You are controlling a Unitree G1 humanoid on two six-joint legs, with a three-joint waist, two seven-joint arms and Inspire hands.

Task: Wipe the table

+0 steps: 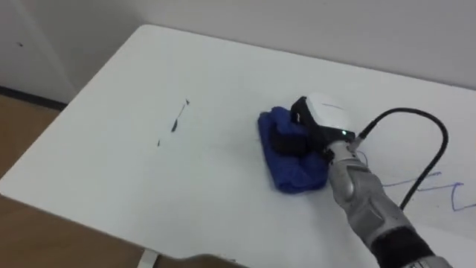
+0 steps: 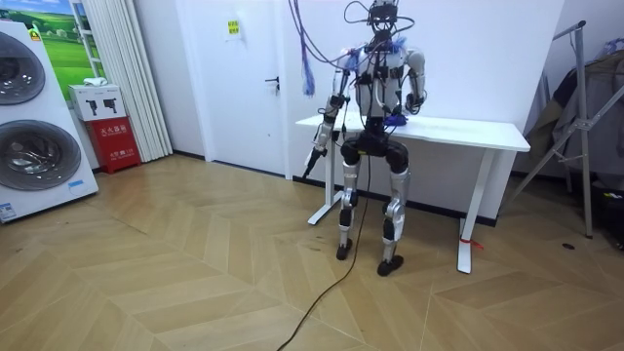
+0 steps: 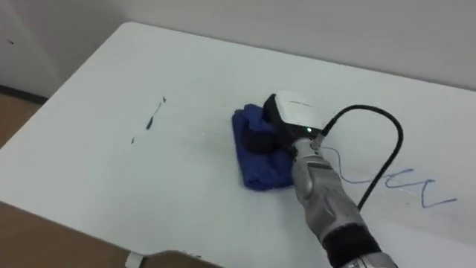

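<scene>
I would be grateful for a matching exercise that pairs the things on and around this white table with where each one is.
Things:
1. blue cloth
2. dark marks
3. blue scribble
4. left hand

Places:
A. on the table, left of the cloth
B. hanging down beside the table's end
C. under the right hand
D. on the table, right of the cloth

Pairs: 1-C, 2-A, 3-D, 4-B

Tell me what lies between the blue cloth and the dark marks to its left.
Only bare white table separates the blue cloth from the dark marks, seen in the left eye view.
</scene>
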